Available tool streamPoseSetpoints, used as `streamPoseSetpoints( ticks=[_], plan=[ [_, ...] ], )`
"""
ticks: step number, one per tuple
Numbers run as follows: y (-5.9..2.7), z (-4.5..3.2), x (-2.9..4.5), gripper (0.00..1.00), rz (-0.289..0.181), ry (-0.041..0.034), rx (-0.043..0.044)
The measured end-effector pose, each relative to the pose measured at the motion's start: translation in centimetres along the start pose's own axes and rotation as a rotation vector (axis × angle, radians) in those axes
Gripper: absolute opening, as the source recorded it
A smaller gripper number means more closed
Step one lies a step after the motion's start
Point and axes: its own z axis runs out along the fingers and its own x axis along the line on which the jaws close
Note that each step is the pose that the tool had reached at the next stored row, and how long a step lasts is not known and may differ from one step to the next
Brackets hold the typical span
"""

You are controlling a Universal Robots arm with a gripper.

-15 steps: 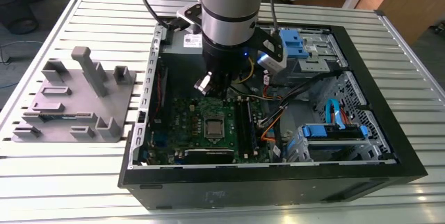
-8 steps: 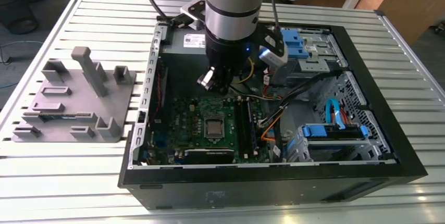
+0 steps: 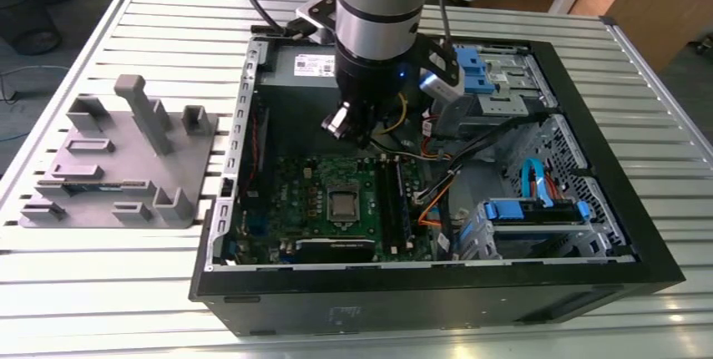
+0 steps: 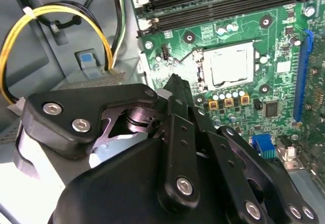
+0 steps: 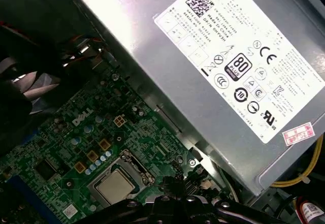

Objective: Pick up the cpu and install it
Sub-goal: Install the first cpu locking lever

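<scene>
The cpu (image 3: pixel 342 203), a small square chip with a shiny silver top, lies flat in the socket in the middle of the green motherboard (image 3: pixel 300 200) inside the open computer case. It shows in both wrist views (image 4: pixel 231 66) (image 5: pixel 112 186). My gripper (image 3: pixel 354 135) hangs above the board, a short way off from the socket toward the power supply. Its black linkages (image 4: pixel 175 132) show close to the second wrist camera, and its tip (image 5: pixel 175 183) points at the board beside the socket. Nothing shows held in it.
A grey plastic tray (image 3: pixel 112 167) with upright blocks stands on the slatted table at the exterior view's left. Around the board are the silver power supply (image 5: pixel 213 56), black memory slots (image 4: pixel 218 0), yellow cables (image 4: pixel 61 16), blue drive cages (image 3: pixel 535 213) and the case walls (image 3: pixel 446 280).
</scene>
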Motion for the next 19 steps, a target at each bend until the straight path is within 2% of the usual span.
streamPoseSetpoints(
  ticks=[9,17,19],
  plan=[
    [-0.06,0.39,-1.06,0.13,0.013,-0.0005,0.0008],
    [-0.08,0.91,-1.26,0.13,0.088,-0.0027,0.0058],
    [-0.06,0.94,-1.29,0.13,0.091,-0.0029,0.0059]
  ],
)
